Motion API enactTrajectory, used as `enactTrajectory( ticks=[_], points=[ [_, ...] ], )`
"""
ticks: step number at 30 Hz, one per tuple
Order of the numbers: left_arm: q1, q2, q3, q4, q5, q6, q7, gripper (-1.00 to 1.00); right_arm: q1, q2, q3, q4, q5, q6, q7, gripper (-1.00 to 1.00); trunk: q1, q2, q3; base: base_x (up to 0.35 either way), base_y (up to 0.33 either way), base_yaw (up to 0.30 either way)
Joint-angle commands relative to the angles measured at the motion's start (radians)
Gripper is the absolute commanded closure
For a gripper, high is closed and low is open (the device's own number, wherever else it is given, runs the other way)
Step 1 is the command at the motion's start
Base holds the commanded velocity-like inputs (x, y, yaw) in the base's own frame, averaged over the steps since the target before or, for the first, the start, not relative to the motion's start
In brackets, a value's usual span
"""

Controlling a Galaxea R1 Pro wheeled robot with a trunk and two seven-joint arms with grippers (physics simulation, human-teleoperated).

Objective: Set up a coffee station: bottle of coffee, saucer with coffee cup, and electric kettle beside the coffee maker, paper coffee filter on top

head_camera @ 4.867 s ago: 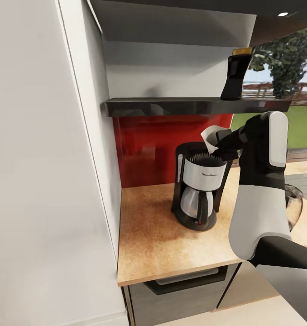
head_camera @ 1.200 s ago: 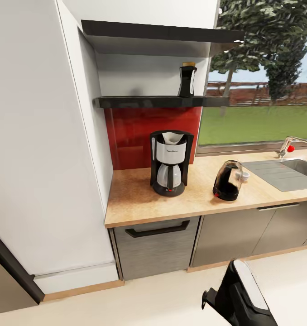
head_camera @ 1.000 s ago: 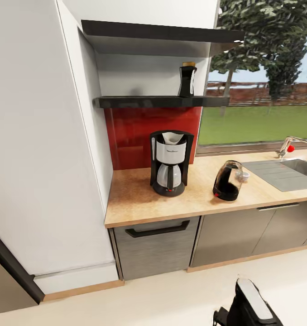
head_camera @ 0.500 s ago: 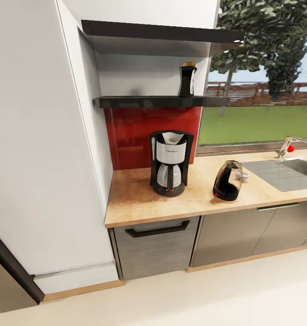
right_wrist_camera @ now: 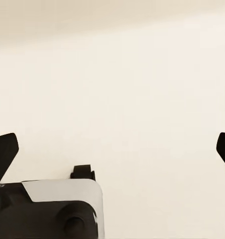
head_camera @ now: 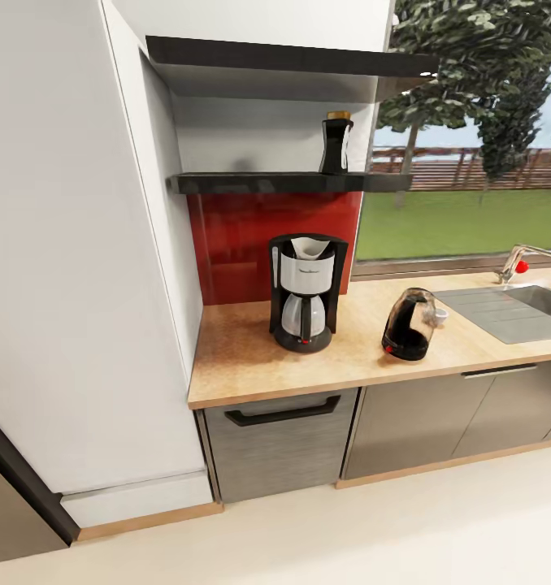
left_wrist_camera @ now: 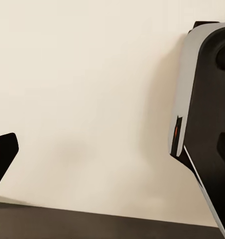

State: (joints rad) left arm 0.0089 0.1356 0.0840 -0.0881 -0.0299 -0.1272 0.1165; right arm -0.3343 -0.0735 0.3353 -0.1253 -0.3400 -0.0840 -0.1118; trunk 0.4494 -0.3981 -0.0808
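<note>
I stand back from the kitchen desk [head_camera: 251,366], both arms lowered toward the pale floor [head_camera: 349,536]. My right pincer [right_wrist_camera: 115,149] gapes wide and empty; my left pincer [left_wrist_camera: 5,157] shows one fingertip, so I cannot tell its state. The paper coffee filter [head_camera: 308,246] sits in the top of the coffee maker [head_camera: 305,292]. The electric kettle [head_camera: 409,324] stands well to its right. The bottle of coffee [head_camera: 336,145] waits upright on the kitchen shelf [head_camera: 259,183], above the machine. It looks light, rigid and probably smooth, so I judge a firm side grip around its dark body, below the amber lid, safest.
</note>
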Motion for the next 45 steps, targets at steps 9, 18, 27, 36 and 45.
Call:
enactTrajectory(
  ticks=[9, 18, 27, 36, 45],
  points=[
    [0.000, -0.001, 0.006, -0.004, -0.002, -0.004, 0.000, -1.00, -0.001, 0.000, 0.008, 0.001, -0.010, -0.003, -0.002, -1.00, 0.001, -0.002, -0.002, 0.000, 0.000, 0.000],
    [0.000, -0.001, 0.005, -0.005, -0.002, -0.012, 0.000, -1.00, 0.000, 0.000, 0.010, 0.004, -0.009, -0.003, -0.002, -1.00, 0.001, -0.002, -0.002, 0.000, 0.000, 0.000],
    [0.000, -0.008, 0.004, -0.005, -0.005, -0.022, 0.000, -1.00, 0.000, 0.003, 0.011, 0.006, -0.008, -0.003, -0.002, -1.00, 0.001, -0.002, -0.002, 0.097, -0.051, 0.000],
    [-0.001, -0.016, 0.004, -0.006, -0.006, -0.023, 0.000, -1.00, 0.000, 0.003, 0.010, 0.006, -0.008, -0.003, -0.002, -1.00, 0.001, -0.002, -0.002, 0.194, -0.200, 0.002],
    [-0.002, -0.016, 0.005, -0.006, -0.005, -0.023, 0.000, -1.00, 0.000, 0.002, 0.010, 0.006, -0.008, -0.003, -0.002, -1.00, 0.001, -0.002, -0.002, 0.029, -0.290, 0.146]
  ],
)
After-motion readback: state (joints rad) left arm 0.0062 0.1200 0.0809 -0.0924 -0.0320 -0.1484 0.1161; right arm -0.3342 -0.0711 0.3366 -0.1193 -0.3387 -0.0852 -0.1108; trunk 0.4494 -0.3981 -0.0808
